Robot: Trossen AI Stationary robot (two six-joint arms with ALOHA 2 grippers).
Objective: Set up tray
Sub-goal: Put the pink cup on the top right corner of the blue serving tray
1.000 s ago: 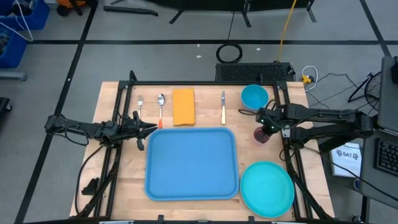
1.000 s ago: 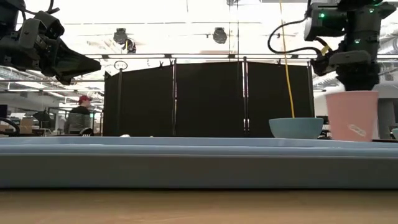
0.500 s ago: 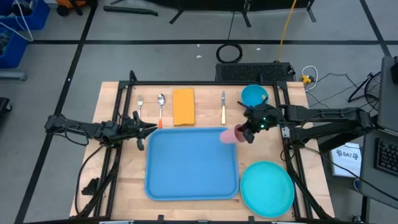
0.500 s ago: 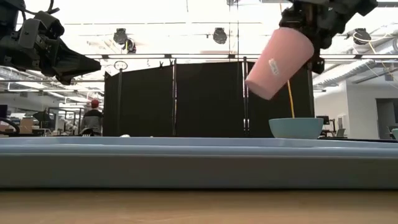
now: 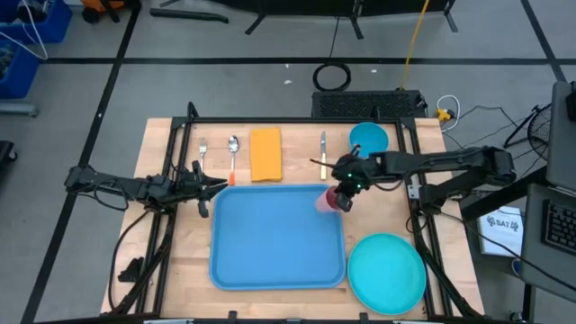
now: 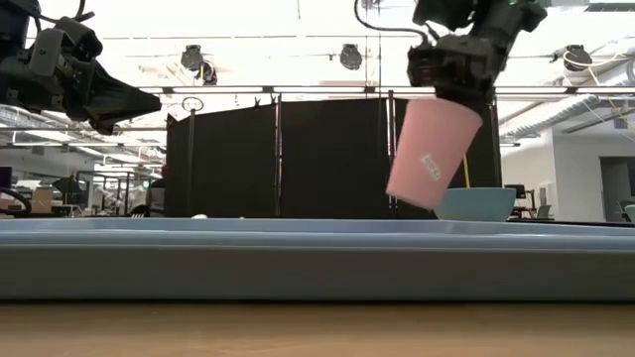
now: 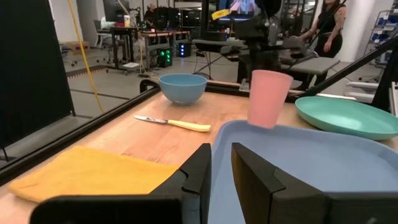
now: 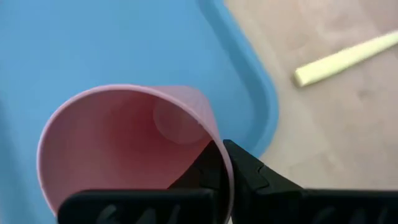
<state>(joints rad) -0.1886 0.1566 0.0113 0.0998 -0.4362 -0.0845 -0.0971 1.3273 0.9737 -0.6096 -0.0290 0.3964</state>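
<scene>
The large blue tray (image 5: 279, 238) lies flat in the middle of the table, with its near rim (image 6: 298, 258) filling the low view. Over its far right corner hangs a pink cup (image 5: 328, 200), open end up and tilted, with my right gripper (image 5: 346, 184) shut on it. The cup also shows in the low view (image 6: 432, 154) and the left wrist view (image 7: 268, 98). My left gripper (image 5: 216, 186) waits level at the tray's left far corner. Its fingers stand a narrow gap apart (image 7: 221, 168) with nothing between them. My right gripper holds the pink cup by its rim wall (image 8: 214, 146), one finger inside the cup and one outside. The fingers come from above and the table's right, slanting down. The cup hangs clear of the tray, tilted, its bottom (image 6: 402, 193) leaning toward the table's left.
Along the far edge lie a fork (image 5: 204, 155), a spoon (image 5: 233, 153), an orange napkin (image 5: 265, 154) and a knife (image 5: 323, 155), with a blue bowl (image 5: 368, 139) at the far right. A round turquoise plate (image 5: 387, 273) sits right of the tray near the front.
My right gripper has lifted the pink cup off the table right of the tray and carried it toward the table's left, over the tray's far right corner. The cup tipped over strongly on the way and now hangs lower and nearer upright.
</scene>
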